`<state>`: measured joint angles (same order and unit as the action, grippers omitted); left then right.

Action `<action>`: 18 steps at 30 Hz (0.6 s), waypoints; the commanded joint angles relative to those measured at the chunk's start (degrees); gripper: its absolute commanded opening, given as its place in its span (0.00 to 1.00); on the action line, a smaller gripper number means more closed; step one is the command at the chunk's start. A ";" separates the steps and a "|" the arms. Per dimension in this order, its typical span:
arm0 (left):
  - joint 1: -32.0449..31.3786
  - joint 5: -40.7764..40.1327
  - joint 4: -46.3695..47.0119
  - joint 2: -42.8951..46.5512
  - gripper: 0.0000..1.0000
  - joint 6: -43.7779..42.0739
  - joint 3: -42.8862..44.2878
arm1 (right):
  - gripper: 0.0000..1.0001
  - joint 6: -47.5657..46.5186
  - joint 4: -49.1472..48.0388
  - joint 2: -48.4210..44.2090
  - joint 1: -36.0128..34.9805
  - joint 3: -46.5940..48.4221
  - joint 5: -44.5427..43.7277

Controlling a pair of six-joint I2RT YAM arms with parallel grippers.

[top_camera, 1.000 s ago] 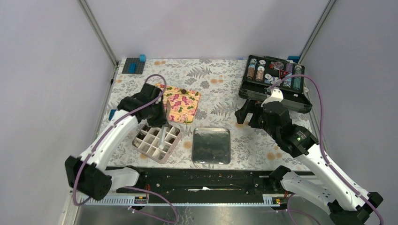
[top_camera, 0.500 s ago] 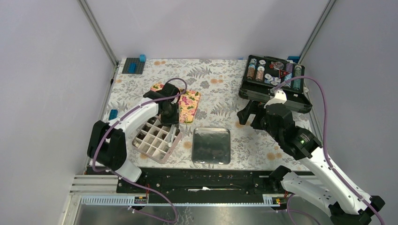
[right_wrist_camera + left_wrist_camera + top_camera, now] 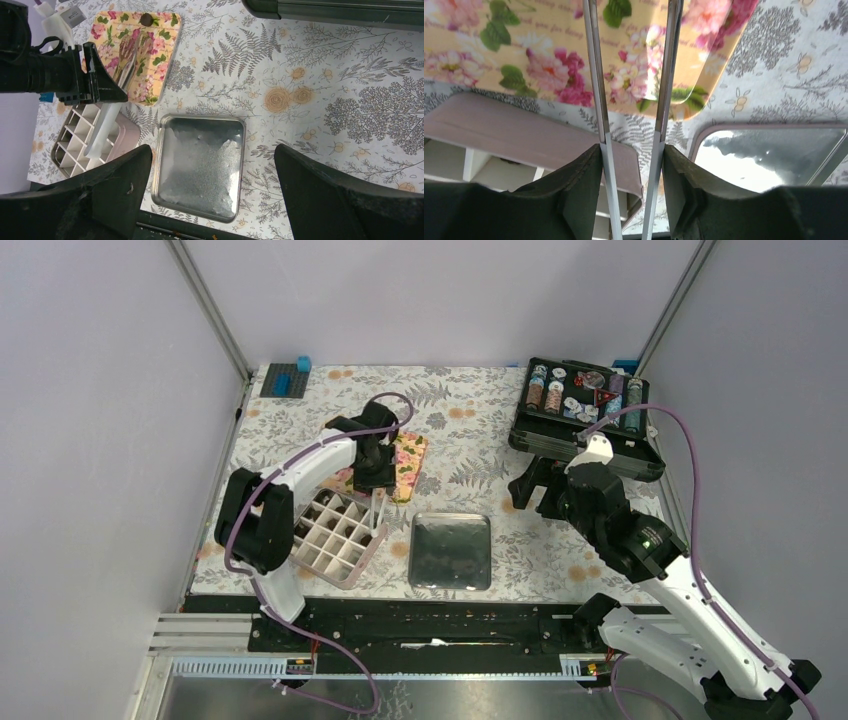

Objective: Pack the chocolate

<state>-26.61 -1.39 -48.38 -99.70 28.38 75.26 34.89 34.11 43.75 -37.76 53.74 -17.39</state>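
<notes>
At the middle left of the table (image 3: pixel 470 405), the pink gridded box (image 3: pixel 330 540) sits just on the near side of the floral tray (image 3: pixel 408 468). White dividers split the box into square cells. Some far cells look dark, with brown chocolate pieces in them. One chocolate piece (image 3: pixel 146 19) lies on the floral tray close to its far edge, as the right wrist view shows. The left gripper (image 3: pixel 381 491) points down over the box's right edge. It holds thin tongs (image 3: pixel 596 100), their arms moderately apart, with nothing between them. Beside the box to the right lies a square metal tray (image 3: pixel 451 551), its reflective floor exposed. The right gripper (image 3: pixel 211 149) hangs near the black case (image 3: pixel 640 452), jaws spread wide, holding nothing. The case holds columns of poker chips (image 3: pixel 545 390).
</notes>
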 commanded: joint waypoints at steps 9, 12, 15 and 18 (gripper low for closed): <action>1.04 -1.16 1.12 -9.34 0.47 -1.87 11.38 | 0.99 0.06 0.46 -0.68 0.09 1.75 -2.56; 1.75 -0.50 1.13 -10.67 0.47 -1.93 12.69 | 0.99 0.14 0.31 -0.59 0.10 1.39 -2.56; 2.29 -0.12 1.11 -11.73 0.47 -2.10 13.69 | 0.99 0.17 0.14 -0.53 0.11 1.21 -2.62; 2.65 0.47 1.14 -12.64 0.47 -2.10 14.89 | 0.99 -0.01 -0.01 -0.35 0.14 1.20 -2.83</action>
<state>-24.60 -1.67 -48.14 -111.57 26.96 86.56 34.87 34.48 43.44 -37.76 53.76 -18.55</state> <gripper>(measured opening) 0.472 0.990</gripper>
